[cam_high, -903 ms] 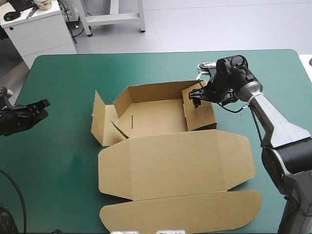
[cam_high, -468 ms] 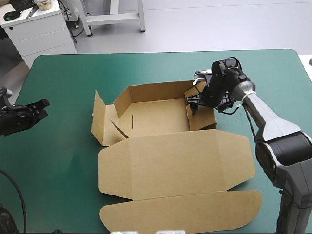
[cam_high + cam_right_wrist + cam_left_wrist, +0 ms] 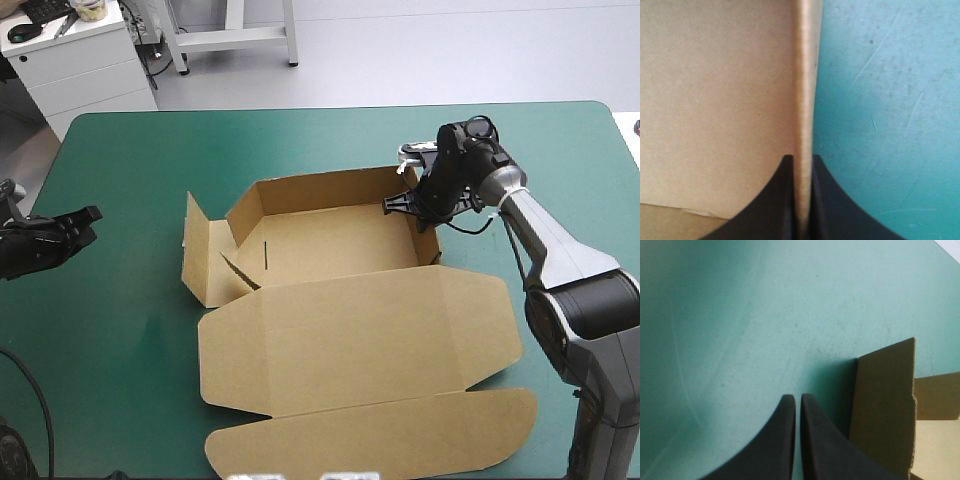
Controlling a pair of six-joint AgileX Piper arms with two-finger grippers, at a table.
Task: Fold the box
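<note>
Right claw (image 3: 398,204) pinching right wall (image 3: 802,75) of box (image 3: 330,245), squeezing board tight. Wall was leaning inward just before, now standing straight. Box sitting mid table (image 3: 130,330), lid lying flat. Left claw (image 3: 795,399) pressed together, holding nothing, waiting far off. Left flap (image 3: 200,255) needing folding next, I think.

Box (image 3: 350,330) plain brown; cover (image 3: 130,330) teal-green w/ faint pale scratches; left gripper (image 3: 796,397) & right gripper (image 3: 802,159) black.

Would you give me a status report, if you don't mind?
Right gripper shut on the box, right wall. Left gripper shut, off the box. Lid flat. Nothing obstructing.
</note>
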